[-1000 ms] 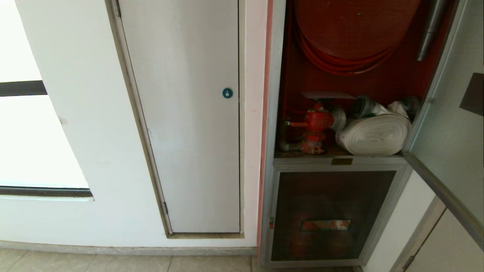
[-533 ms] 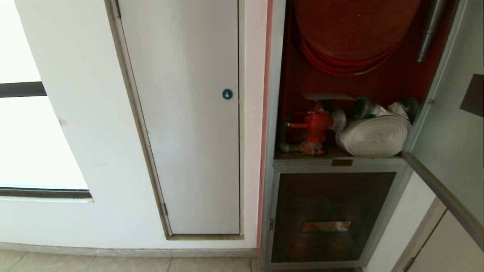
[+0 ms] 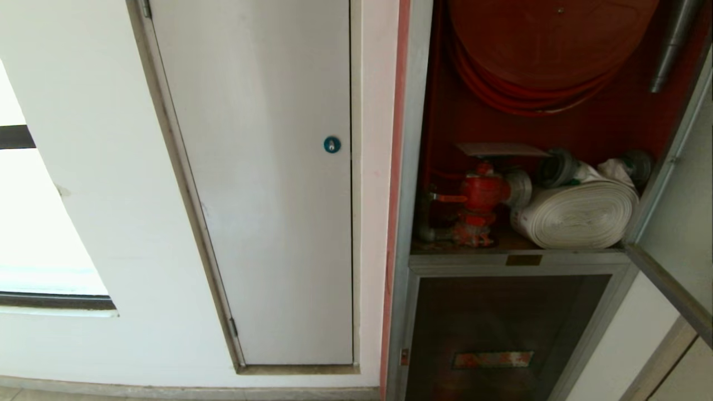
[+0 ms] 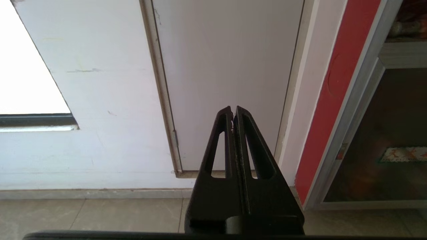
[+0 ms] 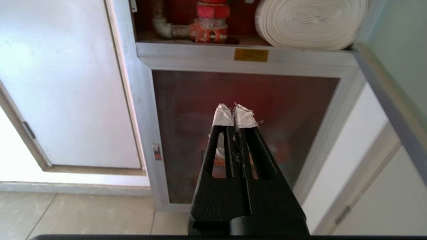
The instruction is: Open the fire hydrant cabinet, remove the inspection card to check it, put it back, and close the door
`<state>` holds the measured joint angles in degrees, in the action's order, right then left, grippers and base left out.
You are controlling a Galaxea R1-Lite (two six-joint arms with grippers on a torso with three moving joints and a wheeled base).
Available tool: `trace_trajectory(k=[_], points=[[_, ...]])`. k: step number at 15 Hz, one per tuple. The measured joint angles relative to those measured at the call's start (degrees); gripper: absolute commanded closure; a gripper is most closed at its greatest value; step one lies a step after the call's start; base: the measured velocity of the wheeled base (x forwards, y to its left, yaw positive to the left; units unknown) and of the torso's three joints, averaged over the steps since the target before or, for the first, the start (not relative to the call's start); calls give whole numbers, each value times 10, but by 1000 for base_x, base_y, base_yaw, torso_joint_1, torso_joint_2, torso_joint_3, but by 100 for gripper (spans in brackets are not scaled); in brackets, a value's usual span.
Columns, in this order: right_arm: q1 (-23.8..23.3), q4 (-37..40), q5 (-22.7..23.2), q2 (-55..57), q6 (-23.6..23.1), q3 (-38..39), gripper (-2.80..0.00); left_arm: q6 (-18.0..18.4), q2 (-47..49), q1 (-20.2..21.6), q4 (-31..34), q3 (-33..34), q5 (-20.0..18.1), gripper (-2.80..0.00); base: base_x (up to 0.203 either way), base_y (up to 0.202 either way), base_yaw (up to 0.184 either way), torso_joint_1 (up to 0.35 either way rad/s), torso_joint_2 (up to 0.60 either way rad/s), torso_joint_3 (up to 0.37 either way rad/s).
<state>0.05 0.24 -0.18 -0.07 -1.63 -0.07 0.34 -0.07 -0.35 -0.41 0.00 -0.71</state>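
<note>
The fire hydrant cabinet [image 3: 416,167] stands open, its red inside showing. In it are a red hose reel [image 3: 551,44], a red valve [image 3: 482,192] and a white rolled hose [image 3: 579,214]. The inspection card [image 3: 500,149] lies flat on top of the valve. The door [image 3: 688,223] is swung out at the right and seen nearly edge-on. Neither arm shows in the head view. My left gripper [image 4: 233,111] is shut and empty, facing the white panel. My right gripper [image 5: 233,110], its tips taped white, is shut and empty, low before the cabinet's lower glass panel [image 5: 247,110].
Left of the cabinet is a plain white panel [image 3: 267,195] with a blue round lock [image 3: 332,145]. Under the open compartment sits a dark glass panel with an orange-red label [image 3: 493,359]. A bright window [image 3: 33,234] is far left, a silver nozzle [image 3: 671,50] hangs inside, and tiled floor [image 4: 100,213] lies below.
The whole head view has shifted: cabinet and panel now look larger and lower in the picture, so the camera has moved closer. Nothing in the scene itself has moved.
</note>
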Motion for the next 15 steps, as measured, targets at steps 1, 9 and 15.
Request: trace_trajectory(k=[1,9,15], points=[[0,0,0,0,0,0,0,0,0,0,0,0,0,0,193,0,0,4,4,-4],[0,0,0,0,0,0,0,0,0,0,0,0,0,0,195,0,-1,2,2,3],[0,0,0,0,0,0,0,0,0,0,0,0,0,0,194,0,-1,2,3,5]])
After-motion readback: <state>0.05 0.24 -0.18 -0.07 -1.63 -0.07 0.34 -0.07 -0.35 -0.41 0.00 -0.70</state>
